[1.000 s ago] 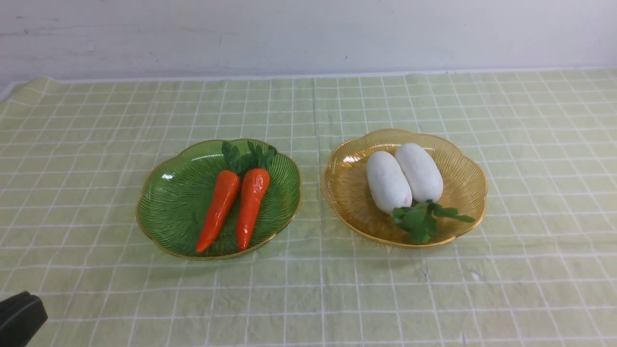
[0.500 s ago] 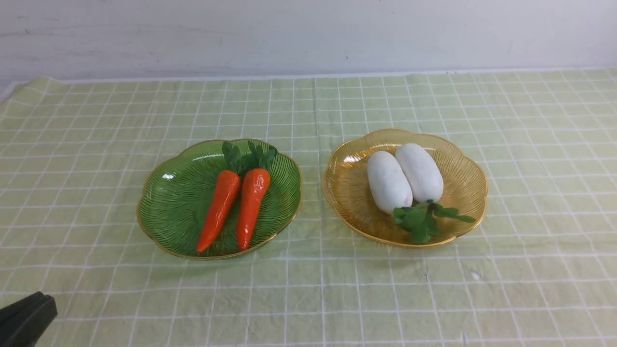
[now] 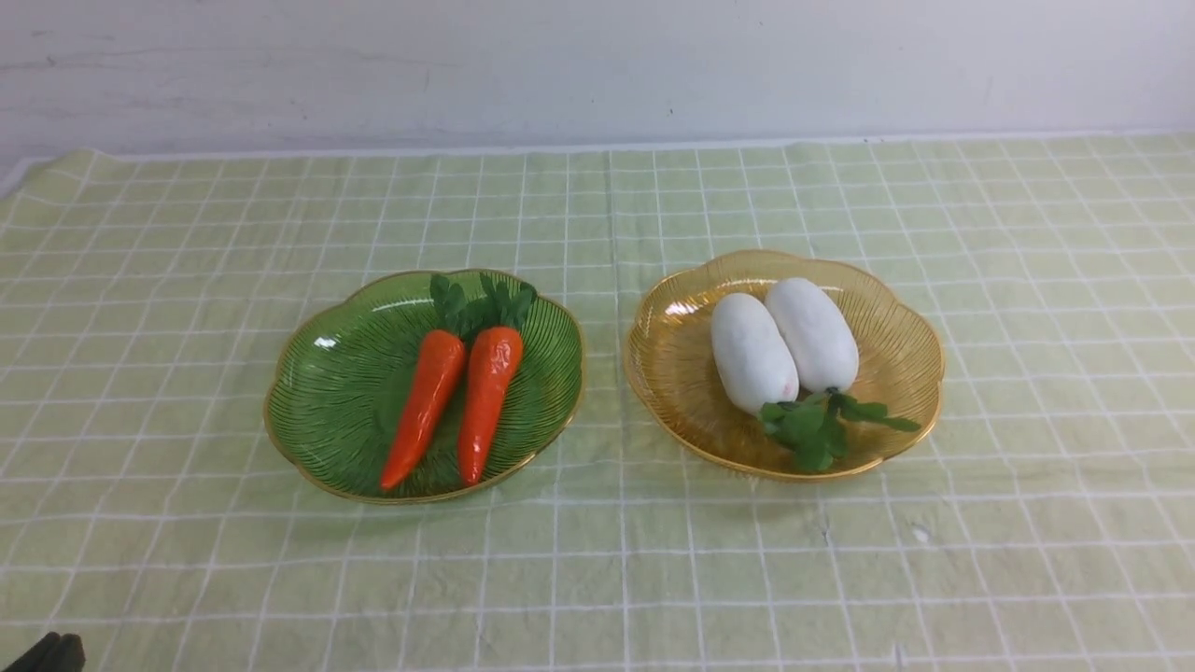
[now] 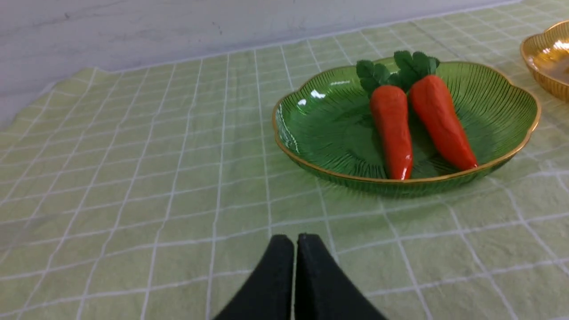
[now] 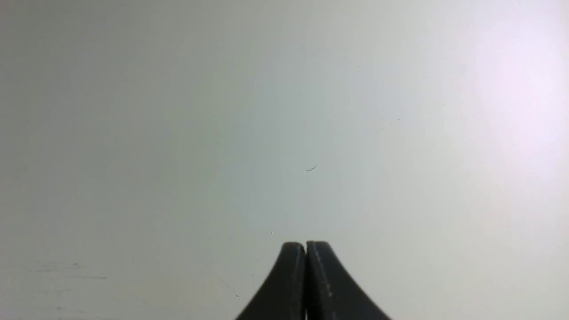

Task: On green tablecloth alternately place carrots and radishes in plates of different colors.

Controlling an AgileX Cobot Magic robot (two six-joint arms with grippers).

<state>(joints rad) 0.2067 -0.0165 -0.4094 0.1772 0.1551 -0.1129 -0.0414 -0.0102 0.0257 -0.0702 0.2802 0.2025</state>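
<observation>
In the front view, the green plate (image 3: 317, 401) is sitting left of centre, toward ten o'clock, holding two carrots (image 3: 424, 409) with their leaves pointing to about one o'clock; the amber plate (image 3: 672, 383) is lying toward two o'clock, carrying two radishes (image 3: 782, 345), leaves toward five. In the left wrist view, the left fingers (image 4: 295, 242) are staying clenched near the green plate. In the right wrist view, the right fingers (image 5: 306, 249) are pointing at a pale wall (image 5: 222, 133), clenched.

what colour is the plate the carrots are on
The plate is green with a gold rim, seen best in the front view.
</observation>
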